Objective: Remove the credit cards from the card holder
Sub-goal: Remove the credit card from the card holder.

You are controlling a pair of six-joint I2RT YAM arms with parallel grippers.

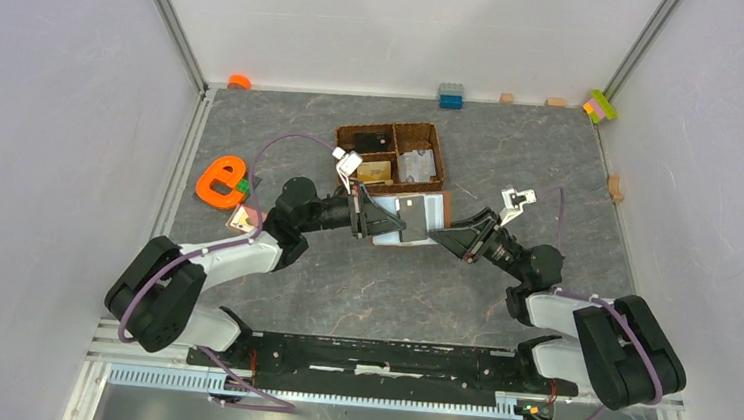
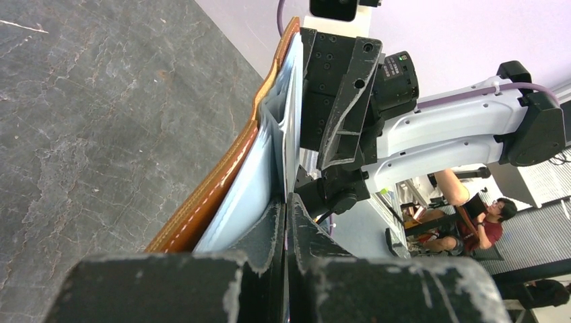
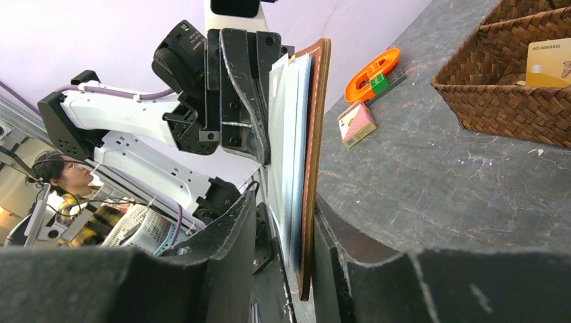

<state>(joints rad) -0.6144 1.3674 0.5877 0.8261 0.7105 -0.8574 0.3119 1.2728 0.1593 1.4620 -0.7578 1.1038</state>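
Brown leather-look outside, pale blue lining: the card holder [image 1: 426, 214] is held roughly flat above the worktop [image 1: 342, 288], just in front of the woven basket [image 1: 394, 130]. The right tool [image 1: 436, 233] is partly open around one end of it. The left tool [image 1: 394, 219] is pinched together on a thin pale inner layer; whether that is a card or a pocket lip I cannot tell. The cards are likely light, stiff and slick, so take one by its exposed edge and pull straight along the pocket.
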